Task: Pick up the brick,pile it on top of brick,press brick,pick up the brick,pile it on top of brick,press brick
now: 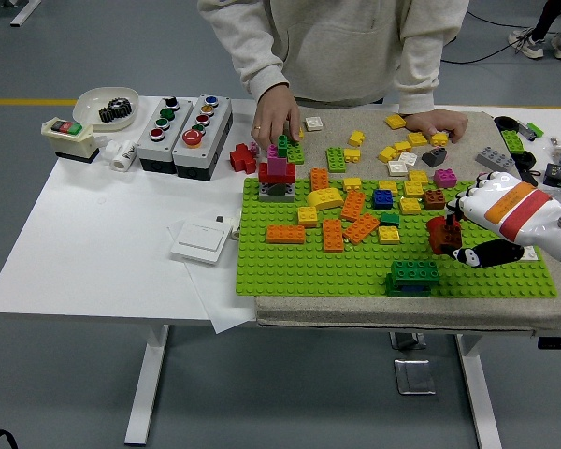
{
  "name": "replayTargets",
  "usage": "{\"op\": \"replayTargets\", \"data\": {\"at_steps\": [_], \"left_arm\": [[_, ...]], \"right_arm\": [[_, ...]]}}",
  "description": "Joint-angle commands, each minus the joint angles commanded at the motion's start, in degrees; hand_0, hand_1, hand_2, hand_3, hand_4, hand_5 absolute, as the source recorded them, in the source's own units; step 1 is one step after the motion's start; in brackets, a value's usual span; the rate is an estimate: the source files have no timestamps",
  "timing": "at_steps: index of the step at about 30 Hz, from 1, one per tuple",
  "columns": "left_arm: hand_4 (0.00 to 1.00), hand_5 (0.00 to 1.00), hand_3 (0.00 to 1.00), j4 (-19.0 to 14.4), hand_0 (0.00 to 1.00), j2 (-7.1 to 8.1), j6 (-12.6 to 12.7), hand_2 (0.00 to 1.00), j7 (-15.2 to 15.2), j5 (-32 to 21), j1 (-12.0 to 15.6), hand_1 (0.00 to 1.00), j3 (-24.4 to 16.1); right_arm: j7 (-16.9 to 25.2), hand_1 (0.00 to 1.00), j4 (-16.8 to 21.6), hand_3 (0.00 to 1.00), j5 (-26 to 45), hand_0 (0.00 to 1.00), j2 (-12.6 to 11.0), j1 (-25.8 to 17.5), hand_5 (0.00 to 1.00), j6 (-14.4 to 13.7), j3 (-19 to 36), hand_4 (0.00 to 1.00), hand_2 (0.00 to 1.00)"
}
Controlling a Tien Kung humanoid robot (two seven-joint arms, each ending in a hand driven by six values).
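From my remote seat I see the right hand (477,224) reaching in over the right part of the green baseplate (299,267), its white fingers (469,201) and black thumb closed around a brown brick held up above the baseplate, in front of a red brick that sits on it. A dark green brick stack (413,274) stands near the baseplate's front edge, just left of and nearer than the red brick, with loose orange and yellow bricks (346,217) scattered toward the baseplate's middle. Beyond the baseplate's far left corner, a person's hand (276,117) touches a small green brick (288,150) beside a red-and-magenta tower (278,173), while their other hand (437,122) rests flat past the far edge.
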Motion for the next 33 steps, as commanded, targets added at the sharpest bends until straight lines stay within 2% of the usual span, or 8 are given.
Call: {"op": "replayTargets", "data": {"at_steps": [6, 9, 33], "left_arm": [[0.659, 0.664, 0.586, 0.0, 0.654, 0.01, 0.1, 0.718, -0.1, -0.3, 0.0, 0.706, 0.2], [0.660, 0.664, 0.586, 0.0, 0.654, 0.01, 0.1, 0.720, 0.0, -0.3, 0.0, 0.707, 0.2], [0.661, 0.662, 0.587, -0.1, 0.655, 0.12, 0.0, 0.724, 0.0, -0.3, -0.2, 0.707, 0.3]], "right_arm": [[-1.7, 0.452, 5.1, 0.497, -1.7, 0.547, -0.3, -1.1, 0.516, 1.5, -0.8, 0.663, 0.509], [-1.8, 0.453, 5.8, 0.498, -2.0, 0.549, 0.1, -1.1, 0.516, 1.7, -1.7, 0.663, 0.511], [-1.9, 0.455, 2.8, 0.502, -1.7, 0.547, 2.3, 0.0, 0.540, 1.9, -3.9, 0.690, 0.516]]}}
